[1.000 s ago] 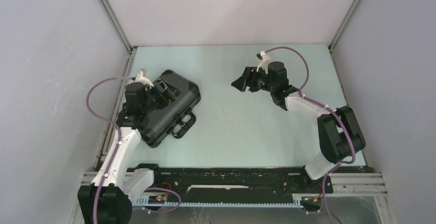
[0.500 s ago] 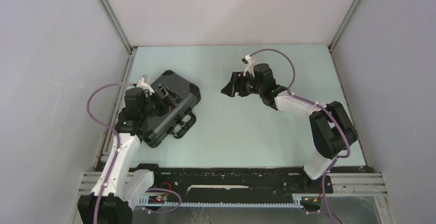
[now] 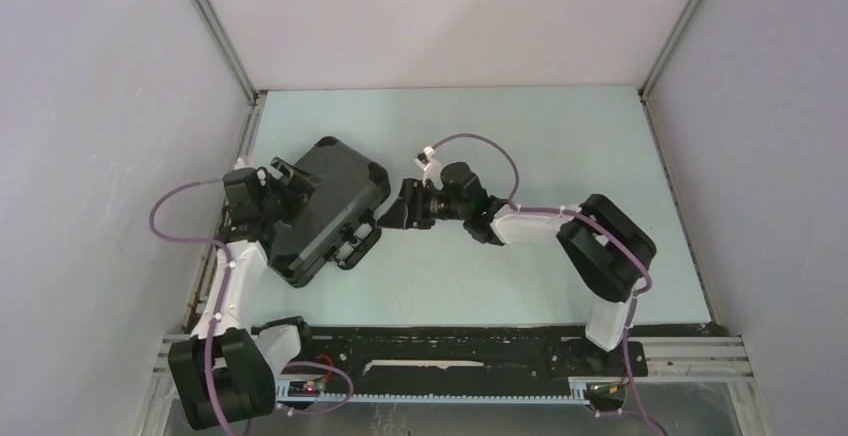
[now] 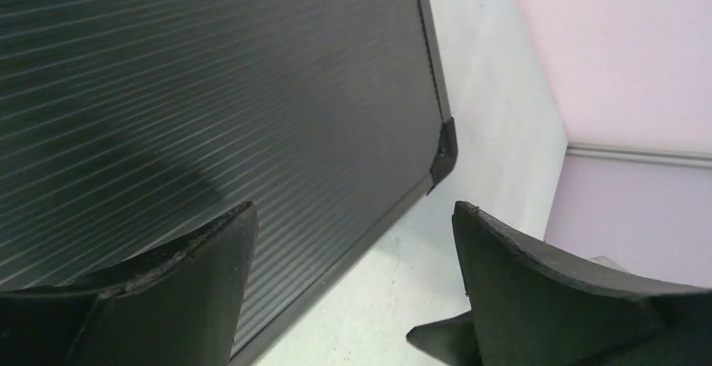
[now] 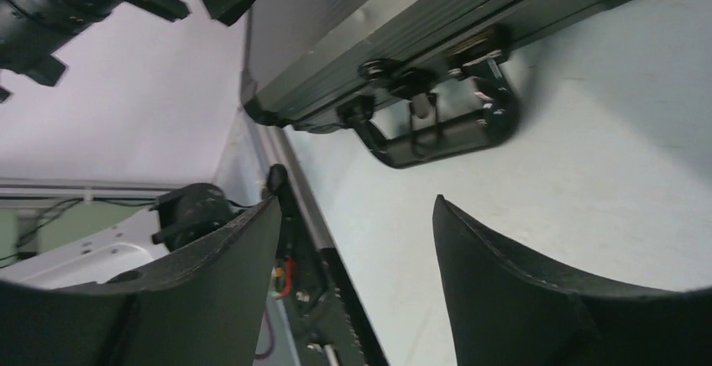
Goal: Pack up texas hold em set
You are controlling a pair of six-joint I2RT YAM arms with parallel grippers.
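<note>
**At the bench's left side: case shut, both arms around it**

Toward the left wall (image 3: 110,156) the black briefcase (image 3: 325,206) lies shut and skewed on the pale bench (image 3: 520,276), its far-left side close to the bench's edge rail. I see only plain ridges on the lid (image 4: 210,89); any marking on the latch hardware is too small for me to read. The handle (image 5: 437,135) lies flat on the bench off the near-right long side. My left fingers (image 3: 288,178) are spread wide and hold nothing, one over the lid and the other past its capped corner (image 4: 442,152). My right fingers (image 3: 390,214) gape too, empty, aimed at the handle and short of it. Right of the case, the bench runs bare to the far wall.
</note>
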